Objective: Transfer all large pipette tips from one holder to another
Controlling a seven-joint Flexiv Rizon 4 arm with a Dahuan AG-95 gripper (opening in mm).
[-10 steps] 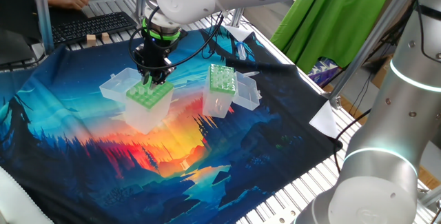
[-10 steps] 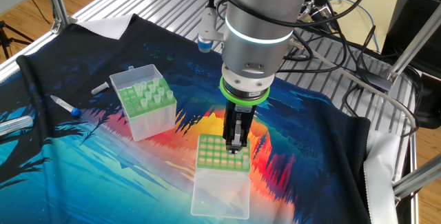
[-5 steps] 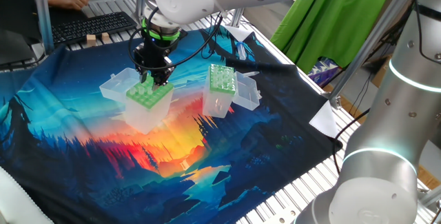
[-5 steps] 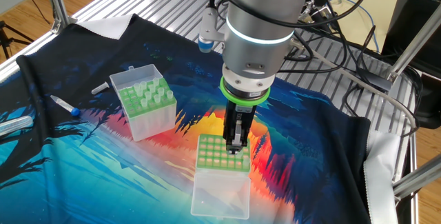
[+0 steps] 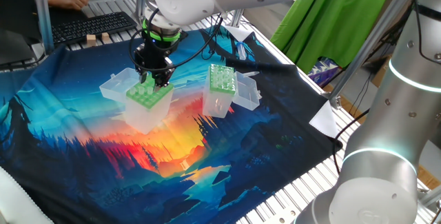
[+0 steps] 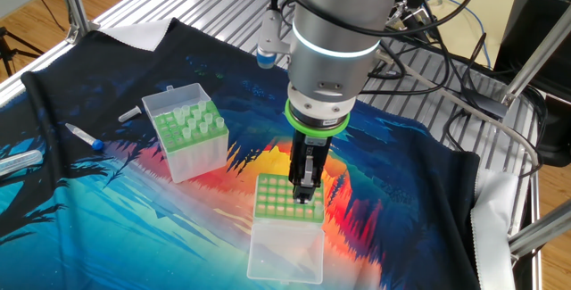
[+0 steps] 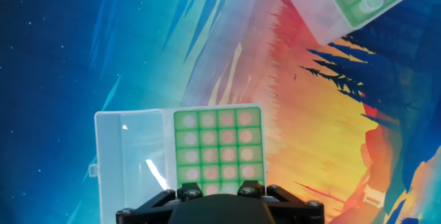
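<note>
A: Changed?
B: Little is seen. The gripper [image 6: 306, 197] is kept just above the wide-holed holder [image 6: 272, 203]. Finger gap can't be told, perhaps widened. Nothing is seen held.
A: Tips?
B: Large pipette tips [image 6: 192, 122] are seen in the dotted holder [image 6: 192, 161], well apart. A pick is likely being readied.
</note>
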